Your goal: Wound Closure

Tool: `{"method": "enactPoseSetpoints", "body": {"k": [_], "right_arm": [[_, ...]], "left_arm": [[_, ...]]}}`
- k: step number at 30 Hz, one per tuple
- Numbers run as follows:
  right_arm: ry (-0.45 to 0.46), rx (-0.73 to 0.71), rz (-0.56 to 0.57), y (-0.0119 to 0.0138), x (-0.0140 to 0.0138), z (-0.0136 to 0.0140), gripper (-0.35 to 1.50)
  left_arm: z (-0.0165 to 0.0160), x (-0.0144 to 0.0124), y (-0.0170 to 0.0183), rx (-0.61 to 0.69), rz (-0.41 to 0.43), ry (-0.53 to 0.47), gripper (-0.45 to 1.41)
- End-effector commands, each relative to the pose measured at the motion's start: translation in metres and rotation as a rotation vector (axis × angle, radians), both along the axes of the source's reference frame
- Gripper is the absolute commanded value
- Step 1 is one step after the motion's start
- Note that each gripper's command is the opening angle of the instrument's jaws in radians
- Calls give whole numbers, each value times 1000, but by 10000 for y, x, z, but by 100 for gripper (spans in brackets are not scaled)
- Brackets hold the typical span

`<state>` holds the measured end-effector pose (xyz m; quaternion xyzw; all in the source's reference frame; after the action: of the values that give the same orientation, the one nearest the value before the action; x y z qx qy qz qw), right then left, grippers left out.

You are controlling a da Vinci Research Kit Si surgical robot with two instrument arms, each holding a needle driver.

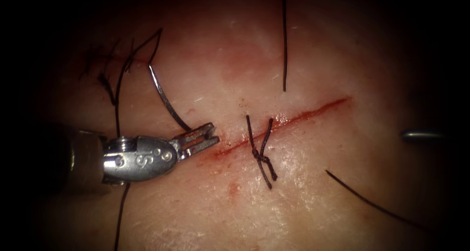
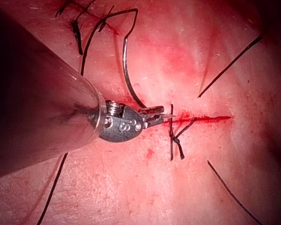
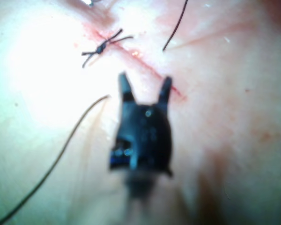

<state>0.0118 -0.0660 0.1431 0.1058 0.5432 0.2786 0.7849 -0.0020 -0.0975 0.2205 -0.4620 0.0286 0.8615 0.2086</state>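
The left tool (image 1: 211, 134) comes in from the left, its jaws shut on the curved needle (image 1: 164, 97) close to its pointed end. In the left wrist view the needle tip (image 2: 172, 116) pokes just past the left tool (image 2: 158, 115) at the left end of the cut (image 1: 298, 116). The needle's body arcs up and left above the tissue, not buried in it. Dark thread (image 1: 118, 99) runs from the needle's tail, loops over and passes down behind the tool. The right tool (image 3: 145, 89) hovers open and holds nothing; its tip (image 1: 416, 135) shows to the right of the cut.
A tied stitch (image 1: 262, 157) with two short tails crosses the cut at its middle. Older dark stitches (image 1: 104, 77) sit on the tissue at the upper left. Loose thread pieces lie at the top (image 1: 284, 45) and at the lower right (image 1: 372, 204). Red fluid lines the cut.
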Motion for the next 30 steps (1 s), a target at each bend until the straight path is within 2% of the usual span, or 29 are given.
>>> {"method": "enactPoseSetpoints", "body": {"k": [1,6,14,25,26,27,28,30], "right_arm": [[3,5,-15,-8,7,6,123],[-9,12,-40,-10,3,8,120],[-8,11,-41,-11,3,10,116],[-20,12,-50,-14,3,14,116],[-26,7,-55,-15,3,15,115],[-26,7,-56,-15,3,16,115],[-26,6,-56,-16,3,16,115],[-28,6,-57,-16,4,18,115]], "left_arm": [[6,-7,-7,5,2,-3,-45],[29,-3,29,23,15,55,-45],[62,8,62,29,26,117,-45],[95,3,69,46,54,180,-45],[100,1,70,84,44,190,-16],[101,1,70,99,36,186,36],[102,0,72,165,-23,170,81],[99,-1,76,216,-67,156,106]]}}
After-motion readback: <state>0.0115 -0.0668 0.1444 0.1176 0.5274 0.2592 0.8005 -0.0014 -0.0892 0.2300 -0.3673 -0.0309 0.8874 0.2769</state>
